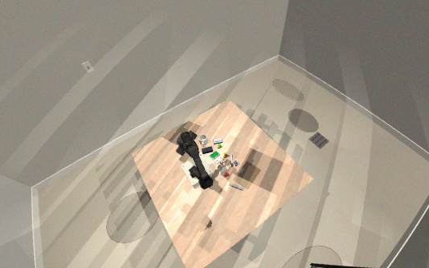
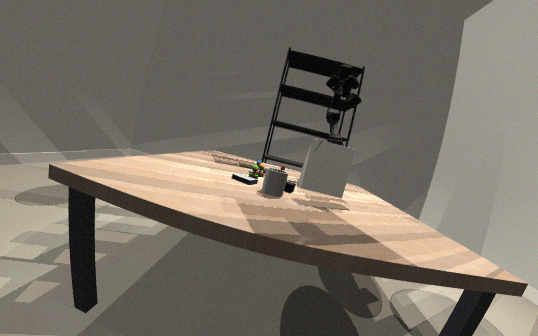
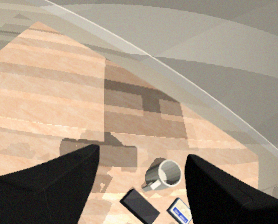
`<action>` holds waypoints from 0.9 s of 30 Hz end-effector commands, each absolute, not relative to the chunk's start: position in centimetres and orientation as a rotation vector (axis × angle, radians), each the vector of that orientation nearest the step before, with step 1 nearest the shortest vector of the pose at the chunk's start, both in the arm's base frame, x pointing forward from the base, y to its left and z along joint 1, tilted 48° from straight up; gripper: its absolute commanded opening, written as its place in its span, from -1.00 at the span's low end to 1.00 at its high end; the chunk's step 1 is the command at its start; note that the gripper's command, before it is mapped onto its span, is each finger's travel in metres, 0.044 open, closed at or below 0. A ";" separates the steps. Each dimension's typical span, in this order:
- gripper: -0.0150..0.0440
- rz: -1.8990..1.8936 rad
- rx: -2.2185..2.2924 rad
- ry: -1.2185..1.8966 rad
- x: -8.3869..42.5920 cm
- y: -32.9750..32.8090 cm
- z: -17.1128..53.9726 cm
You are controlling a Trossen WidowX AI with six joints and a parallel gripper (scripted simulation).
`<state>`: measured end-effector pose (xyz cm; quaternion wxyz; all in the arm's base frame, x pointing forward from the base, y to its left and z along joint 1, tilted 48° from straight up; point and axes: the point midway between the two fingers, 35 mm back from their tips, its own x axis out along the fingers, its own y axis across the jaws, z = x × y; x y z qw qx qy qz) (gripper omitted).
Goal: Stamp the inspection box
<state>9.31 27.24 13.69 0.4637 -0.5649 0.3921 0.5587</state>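
Observation:
My gripper point(image 3: 143, 159) is partly open and empty in the wrist view, high above the table beside the grey cup. In the top view small knobbed pieces, green point(image 1: 219, 146), yellow point(image 1: 225, 155), blue point(image 1: 235, 163) and red point(image 1: 226, 174), stand on the table; which is the PASS stamp cannot be told. A green rectangle point(image 1: 214, 155) lies among them, and a small white-and-blue box point(image 1: 218, 140) point(image 3: 180, 211) lies near the cup. Pad, card and inspection box cannot be made out for certain at this size.
The grey cup point(image 1: 202, 139) point(image 2: 274, 182) point(image 3: 170, 173) stands on the wooden table point(image 1: 200, 247) point(image 2: 211, 200) beside a black block point(image 1: 207, 150) point(image 3: 140, 206). A grey bar point(image 1: 236, 186) lies farther off. The arm stands on a pale block point(image 2: 326, 167). A black shelf point(image 2: 321, 95) is behind.

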 end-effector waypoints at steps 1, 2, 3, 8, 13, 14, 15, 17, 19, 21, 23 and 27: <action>0.26 1.044 -1.271 1.169 15.8 26.8 10.5; 0.26 0.971 -1.241 1.208 17.2 26.5 9.8; 0.26 0.896 -1.210 1.244 18.6 26.1 9.0; 0.26 0.539 -1.053 1.394 25.2 23.1 5.0; 0.26 0.208 -0.899 1.495 30.5 18.6 0.7; 0.26 0.144 -0.870 1.510 31.3 17.6 -0.2; 0.26 0.081 -0.841 1.524 32.1 16.5 -1.0; 0.26 -0.062 -0.782 1.542 33.6 14.3 -2.8; 0.26 -0.202 -0.725 1.551 34.8 11.9 -4.6; 0.26 -0.338 -0.672 1.554 35.8 9.4 -6.5; 0.26 -0.470 -0.621 1.550 36.4 6.9 -8.3; 0.26 -0.723 -0.529 1.525 36.9 1.7 -11.9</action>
